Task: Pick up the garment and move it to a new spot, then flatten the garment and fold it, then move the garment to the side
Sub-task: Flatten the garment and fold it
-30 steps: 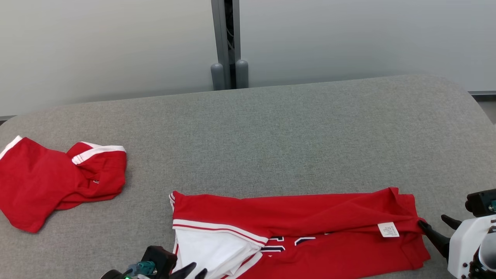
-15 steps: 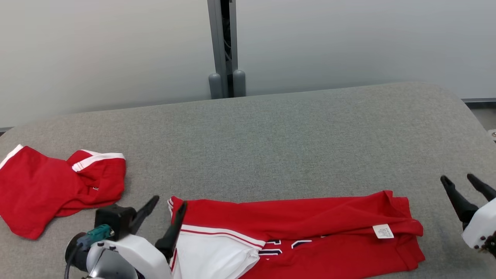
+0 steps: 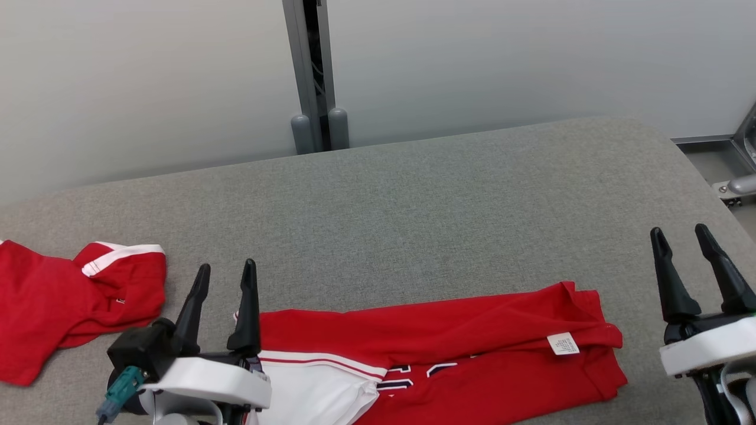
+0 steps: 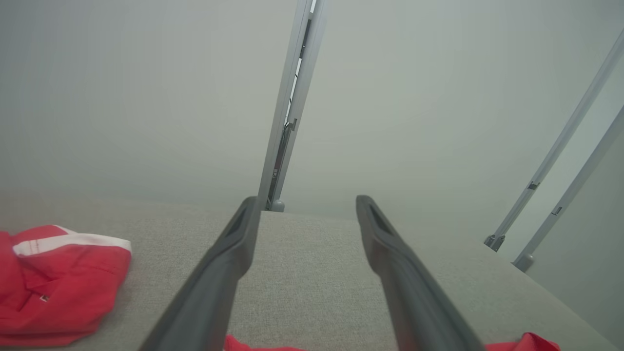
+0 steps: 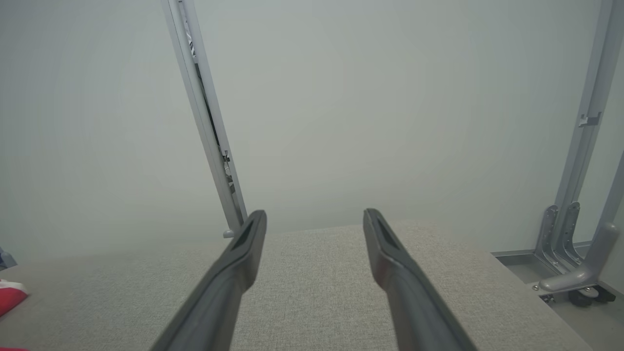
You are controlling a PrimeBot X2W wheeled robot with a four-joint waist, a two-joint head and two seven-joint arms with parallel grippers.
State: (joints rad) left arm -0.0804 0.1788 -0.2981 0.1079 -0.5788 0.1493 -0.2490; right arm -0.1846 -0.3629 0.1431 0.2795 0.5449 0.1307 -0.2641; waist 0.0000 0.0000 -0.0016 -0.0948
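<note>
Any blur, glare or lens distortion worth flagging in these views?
Head view: even light, no glare, folded garment and grey table sharp. Left wrist view: left gripper blurred up close, wall post leaning. Right wrist view: right gripper equally soft, posts tilted.

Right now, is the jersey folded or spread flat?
Folded: the jersey lies as a narrow band, its top layer doubled over the lettering.

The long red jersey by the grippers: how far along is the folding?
Done: the red jersey lies folded into a long strip on the grey fabric table. In hand: nothing; the left gripper and right gripper stand open at its ends. Left: probably another fold, then moving it aside.
</note>
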